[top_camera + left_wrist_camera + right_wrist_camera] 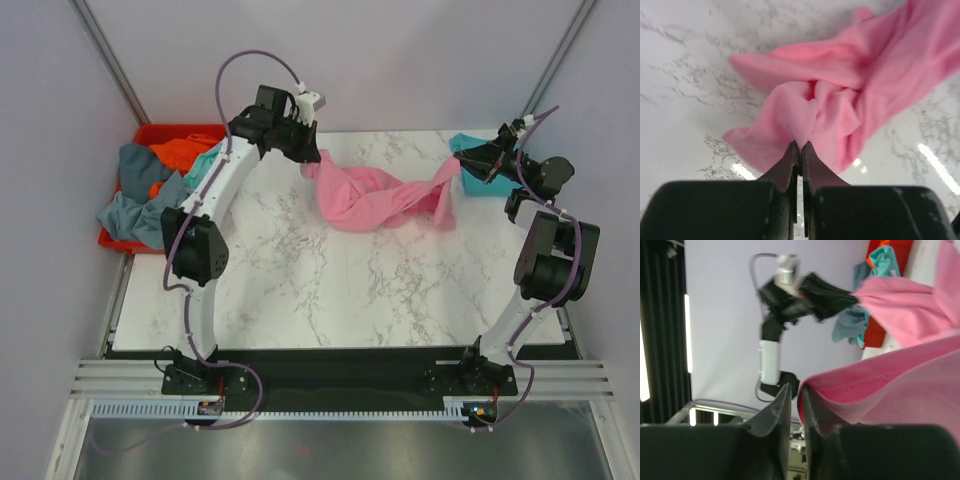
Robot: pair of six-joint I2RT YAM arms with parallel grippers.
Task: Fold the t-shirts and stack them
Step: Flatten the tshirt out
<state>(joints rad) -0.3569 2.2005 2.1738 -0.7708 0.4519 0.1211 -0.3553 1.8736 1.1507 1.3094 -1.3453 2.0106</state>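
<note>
The pink t-shirt (375, 195) hangs bunched and stretched between my two grippers, sagging onto the marble table (300, 280). My left gripper (308, 158) is shut on its left end; in the left wrist view the jaws (801, 146) pinch a fold of pink cloth (840, 100) above the table. My right gripper (464, 160) holds its right end, with the hem (900, 385) caught between the fingertips (796, 390). A teal-turquoise t-shirt (466, 144) lies at the back right corner, partly under my right gripper.
A red plastic bin (180, 131) stands on the table's back left corner. It holds a grey-blue shirt (135, 215), an orange one (180, 152) and a mint one (200, 170), which spill over its rim. Metal frame posts stand at both back corners.
</note>
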